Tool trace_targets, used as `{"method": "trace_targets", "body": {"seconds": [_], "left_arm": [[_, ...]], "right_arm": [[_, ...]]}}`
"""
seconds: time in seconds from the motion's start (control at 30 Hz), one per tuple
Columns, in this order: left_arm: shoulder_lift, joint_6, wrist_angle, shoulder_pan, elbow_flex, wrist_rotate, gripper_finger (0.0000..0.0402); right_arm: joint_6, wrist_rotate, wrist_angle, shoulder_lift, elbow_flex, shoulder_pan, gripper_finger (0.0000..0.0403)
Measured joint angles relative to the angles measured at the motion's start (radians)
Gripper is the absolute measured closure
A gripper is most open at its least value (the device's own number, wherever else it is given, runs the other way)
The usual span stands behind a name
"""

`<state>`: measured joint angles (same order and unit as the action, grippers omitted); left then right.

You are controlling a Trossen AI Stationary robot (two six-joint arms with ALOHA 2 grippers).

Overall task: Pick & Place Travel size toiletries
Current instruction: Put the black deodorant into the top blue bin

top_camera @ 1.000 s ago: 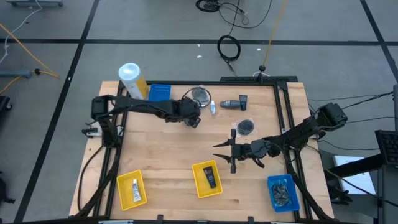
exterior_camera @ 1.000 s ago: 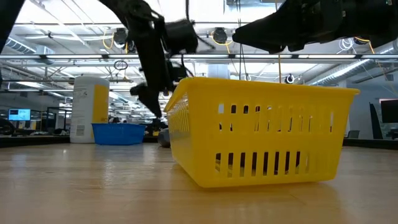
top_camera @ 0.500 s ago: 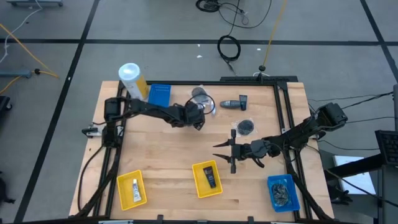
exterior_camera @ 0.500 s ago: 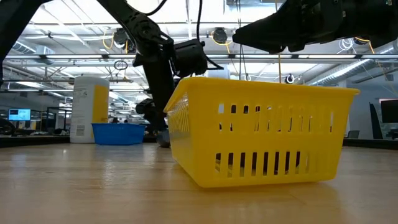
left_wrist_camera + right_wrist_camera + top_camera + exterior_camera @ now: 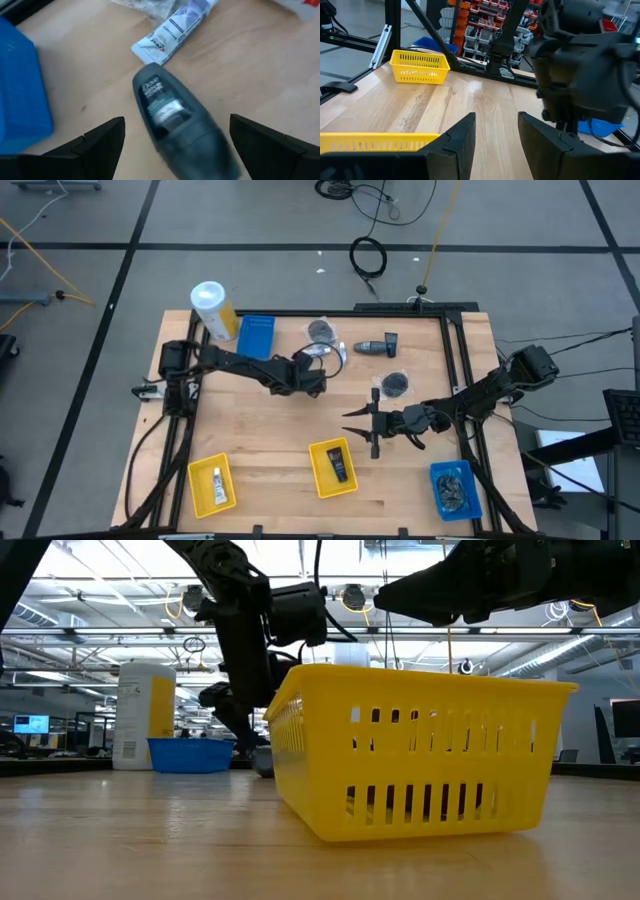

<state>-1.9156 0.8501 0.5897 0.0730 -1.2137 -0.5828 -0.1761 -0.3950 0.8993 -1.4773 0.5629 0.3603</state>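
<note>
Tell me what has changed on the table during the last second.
The left gripper moved from beside the round clear-wrapped packet back toward the table's middle, uncovering it. Its fingers are open around a dark oval roll-on bottle lying on the wood. The right gripper, the yellow plastic tray and the other items stayed put.

Left tool [image 5: 172, 142] jaws wide, low over table; right tool [image 5: 352, 426] apparently part-open, waiting.
</note>
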Motion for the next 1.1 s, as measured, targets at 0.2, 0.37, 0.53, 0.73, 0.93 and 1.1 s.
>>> {"method": "trace_targets", "body": {"seconds": [0.2,0.37,0.53,0.73,0.93,1.1], "left_arm": [[0.000,0.096,-0.080,-0.017,0.059,-0.024,0.0053],[0.000,0.155,-0.155,-0.016,0.118,-0.051,0.0053],[0.000,0.162,-0.277,-0.016,0.170,-0.055,0.0053],[-0.005,0.180,-0.322,-0.016,0.209,-0.103,0.0053],[-0.008,0.190,-0.331,-0.016,0.214,-0.111,0.0053],[-0.008,0.249,-0.339,-0.033,0.214,-0.152,0.0053]], "right_arm": [[0.000,0.000,0.000,0.000,0.000,0.000,0.0264],[0.000,0.000,0.000,0.000,0.000,0.000,0.0264],[0.000,0.000,0.000,0.000,0.000,0.000,0.0264],[0.000,0.000,0.000,0.000,0.000,0.000,0.0264],[0.000,0.000,0.000,0.000,0.000,0.000,0.0264],[0.000,0.000,0.002,0.000,0.000,0.000,0.0264]]}}
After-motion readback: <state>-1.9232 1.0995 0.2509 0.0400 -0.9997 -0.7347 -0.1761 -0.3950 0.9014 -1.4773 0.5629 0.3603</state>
